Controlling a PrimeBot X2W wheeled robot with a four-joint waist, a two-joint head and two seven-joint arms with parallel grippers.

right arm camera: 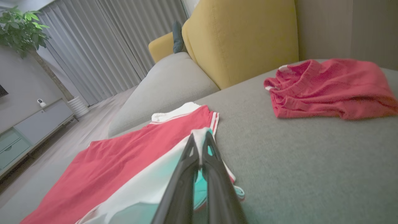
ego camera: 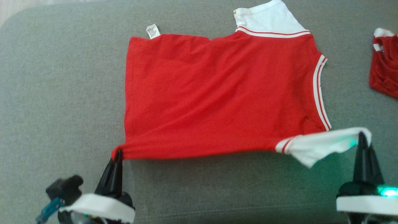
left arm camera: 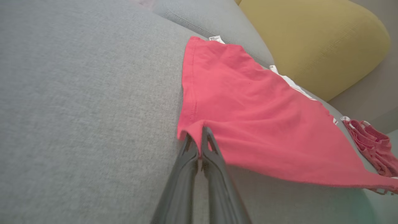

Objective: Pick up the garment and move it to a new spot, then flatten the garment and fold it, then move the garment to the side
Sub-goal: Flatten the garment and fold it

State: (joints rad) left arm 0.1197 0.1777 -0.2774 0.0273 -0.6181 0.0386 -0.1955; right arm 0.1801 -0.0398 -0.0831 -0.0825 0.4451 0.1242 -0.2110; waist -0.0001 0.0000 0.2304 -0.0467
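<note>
My left end effector [ego camera: 117, 154] is closed on the near left corner of the red garment [ego camera: 217, 93]. In the left wrist view the two dark fingers [left arm camera: 214, 155] meet with a small fold of the red hem pinched between them. My right end effector [ego camera: 361, 137] is also closed, gripping the edge of the garment's white sleeve [ego camera: 323, 144]. That sleeve is lifted off the fabric below and carries a green glow from my light.

The garment is spread across the middle of the grey sofa seat [ego camera: 62, 93]. Its near edge is pulled taut between my two grips, along the seat's near edge. The rest lies mostly flat with shallow wrinkles running toward my left grip. The other white sleeve [ego camera: 267, 17] and a small white care label [ego camera: 153, 31] point toward the seat's far edge.

A second red garment [ego camera: 385, 68] sits crumpled toward the seat's right edge, well apart from the one I hold. In the right wrist view a yellow cushion [right arm camera: 242, 40] stands behind it.
</note>
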